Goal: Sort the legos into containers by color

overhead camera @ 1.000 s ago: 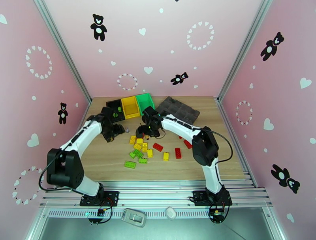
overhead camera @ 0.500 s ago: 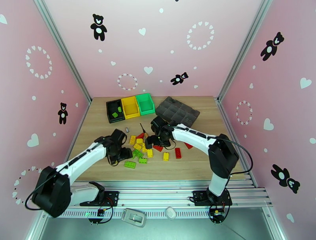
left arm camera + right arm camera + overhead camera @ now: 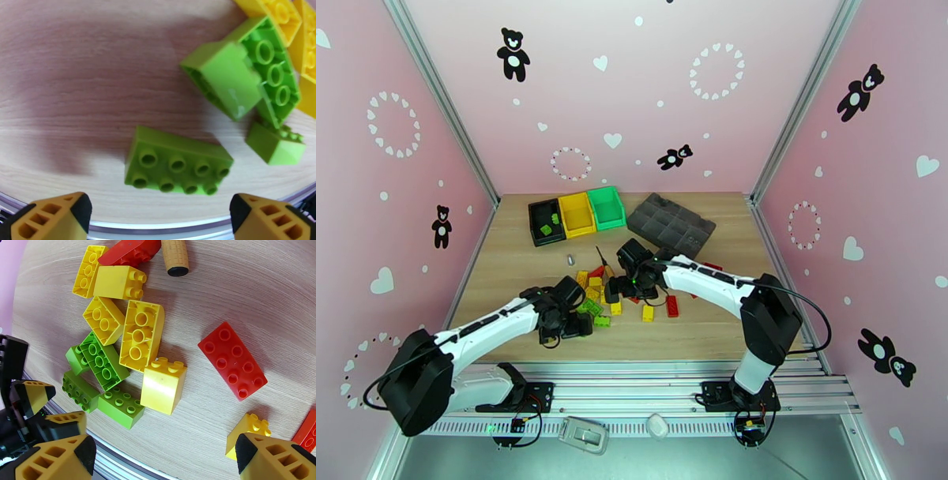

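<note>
Left jaws: I am holding my left gripper spread as wide as it goes, gripping nothing, its orange fingertips hanging over the table's near edge.
Right jaws: I am holding my right gripper just as wide, with nothing between its fingertips.
Legos: the legos are lying in a loose heap mid-table between my two wrists, with red, yellow and lime mixed.
Under left gripper: a flat lime brick is lying studs-up at 12 o'clock from my fingertips, touching neither. The tilted lime bricks are leaning together at 1 o'clock.
Under right gripper: a tall yellow brick is sitting at 12 o'clock and a flat red brick at 1 o'clock. A small yellow brick is lying just beside my 3 o'clock fingertip.
Containers: the containers are standing in a row at 12 o'clock from the heap, well apart from it, running black, yellow, green from 9 to 3. Something lime is lying in the black one.
Edges: the metal rail is running just under my left fingertips. The grey tray is sitting at 1 o'clock of the heap, the screwdriver at 12 and the silver cylinder at 11.
Open room: bare wood of the table is lying open at 9 to 11 o'clock of my left gripper and at 2 o'clock of my right gripper. My two grippers are crowding near each other across the heap's lime side.
</note>
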{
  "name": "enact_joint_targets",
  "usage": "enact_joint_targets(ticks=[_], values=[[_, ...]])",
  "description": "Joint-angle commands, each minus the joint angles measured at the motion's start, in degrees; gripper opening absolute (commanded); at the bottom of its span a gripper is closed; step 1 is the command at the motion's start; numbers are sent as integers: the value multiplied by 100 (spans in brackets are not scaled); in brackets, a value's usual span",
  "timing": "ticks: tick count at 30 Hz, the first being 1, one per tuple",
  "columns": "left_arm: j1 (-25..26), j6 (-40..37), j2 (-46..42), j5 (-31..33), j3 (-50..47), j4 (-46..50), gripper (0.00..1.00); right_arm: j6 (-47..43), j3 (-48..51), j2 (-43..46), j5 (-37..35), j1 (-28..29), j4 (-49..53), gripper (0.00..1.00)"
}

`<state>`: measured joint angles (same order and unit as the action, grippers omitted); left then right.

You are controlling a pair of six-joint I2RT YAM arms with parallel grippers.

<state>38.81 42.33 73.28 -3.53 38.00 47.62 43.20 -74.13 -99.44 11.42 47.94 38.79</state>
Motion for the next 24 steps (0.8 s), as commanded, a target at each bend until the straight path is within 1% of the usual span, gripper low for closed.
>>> enact_joint_targets(ticks=[1,10,15,17,24], values=[[154,46,168,238,-74,-256,98,90,39,241,-114,31,-61,99],[155,-83,746,572,176,-336,93,108,40,263,-105,31,-56,99],[110,-180,1134,694,234,-367,87,120,62,307,-140,31,-54,99],[83,-192,1253,674,280,-413,83,129,66,311,-132,31,-50,99],[19,-225,1533,764,552,-419,78,136,135,312,-92,31,-98,99]])
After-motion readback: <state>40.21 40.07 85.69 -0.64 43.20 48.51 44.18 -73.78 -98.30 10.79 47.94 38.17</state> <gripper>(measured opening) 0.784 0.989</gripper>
